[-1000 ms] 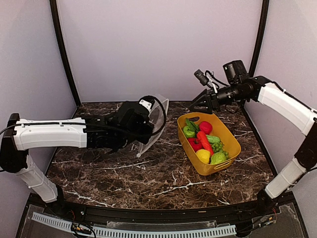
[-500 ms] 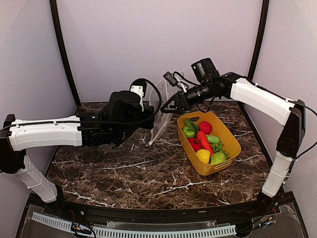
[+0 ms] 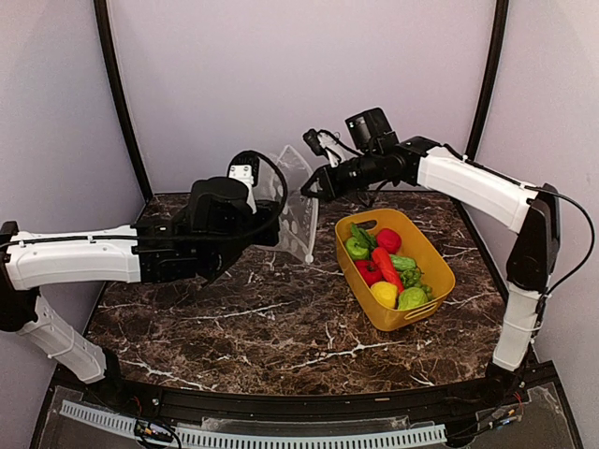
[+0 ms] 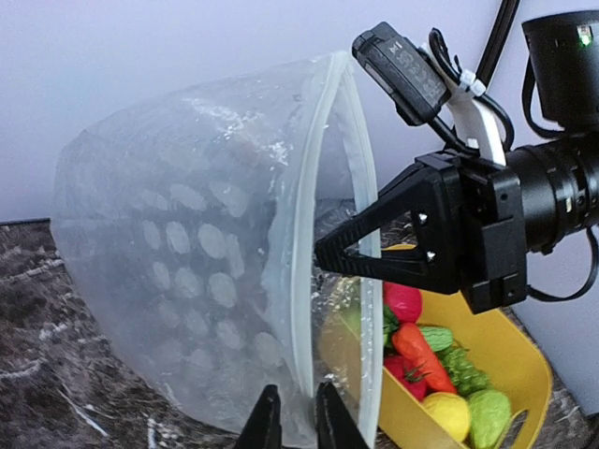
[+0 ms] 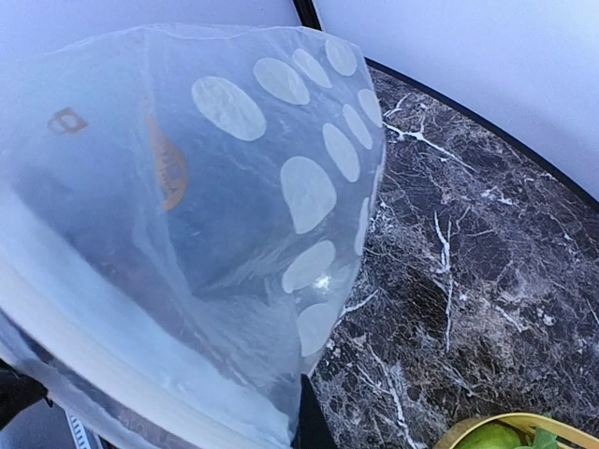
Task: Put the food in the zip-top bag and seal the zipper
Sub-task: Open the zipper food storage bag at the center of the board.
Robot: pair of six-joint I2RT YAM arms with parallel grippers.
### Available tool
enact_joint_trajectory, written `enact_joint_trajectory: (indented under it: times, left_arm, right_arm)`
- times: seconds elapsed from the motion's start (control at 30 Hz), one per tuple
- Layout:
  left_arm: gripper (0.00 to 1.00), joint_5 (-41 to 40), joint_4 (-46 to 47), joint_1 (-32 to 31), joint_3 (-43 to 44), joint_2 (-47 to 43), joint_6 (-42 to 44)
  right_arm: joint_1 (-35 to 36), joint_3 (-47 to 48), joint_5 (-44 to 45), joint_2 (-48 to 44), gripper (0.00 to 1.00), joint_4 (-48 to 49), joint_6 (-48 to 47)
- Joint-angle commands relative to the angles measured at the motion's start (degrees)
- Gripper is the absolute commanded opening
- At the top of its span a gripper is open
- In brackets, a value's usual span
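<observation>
I'm finding no text that I can truly read. On the clear bag [image 5: 215,140] I'm seeing only a small brown mark [image 5: 67,120], shaped a bit like a letter B, and a blurred orange print [image 5: 168,165] beside it.

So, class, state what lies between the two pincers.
Between left pincer and right pincer gapes the zip-top bag, rimmed by its zipper; the left wrist view shows it.

Glossy plastic zip-top bag [image 4: 187,262], marble tabletop [image 3: 281,327]
</observation>
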Motion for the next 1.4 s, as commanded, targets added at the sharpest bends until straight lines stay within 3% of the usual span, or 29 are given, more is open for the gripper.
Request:
enact_joint_trajectory:
  times: [0.0,0.07,0.13,0.27,0.4,0.5,0.63,1.07,1.17,1.27,1.37]
  left_arm:
    - [0.42,-2.3,-1.0,1.5,-1.0,0.4,-5.2]
    - [0.60,-1.6,0.7,1.7,-1.5,0.5,-6.5]
    - [0.68,-0.7,3.3,1.8,-2.4,0.2,-6.8]
    - [0.73,1.0,7.4,1.9,-3.3,-0.2,-6.3]
    - [0.75,0.0,3.6,2.1,-0.7,1.1,-6.3]
    - [0.72,-3.5,-3.6,2.8,1.5,2.6,-10.3]
    - [0.70,-4.8,-5.5,4.2,2.0,3.9,-12.9]
    - [0.72,-5.0,-0.3,5.4,6.7,10.3,-4.3]
    - [0.70,-8.0,-3.5,5.4,9.4,11.1,-4.1]
    - [0.62,-10.3,-6.4,5.9,11.7,12.8,-3.2]
    - [0.44,-10.1,-6.9,6.9,12.3,13.9,-2.3]
  right_arm:
    - [2.1,2.5,1.3,2.5,0.00,3.9,2.3]
    - [3.3,3.2,3.7,3.2,0.00,3.7,2.0]
    - [4.4,3.6,6.5,3.5,0.00,3.7,1.9]
    - [6.0,5.1,12.0,4.2,0.00,2.9,2.2]
    - [6.6,5.8,12.6,4.3,0.00,2.5,2.9]
    - [7.0,5.7,12.8,3.7,0.00,2.5,3.0]
    - [7.5,4.9,12.9,2.6,0.00,2.6,3.4]
    - [7.8,4.0,13.7,2.8,0.00,2.5,7.1]
    - [7.8,4.0,13.0,2.8,0.00,2.4,7.5]
    - [7.8,3.9,12.6,2.4,0.00,2.3,8.1]
    - [7.8,3.5,13.2,1.8,0.00,2.3,8.3]
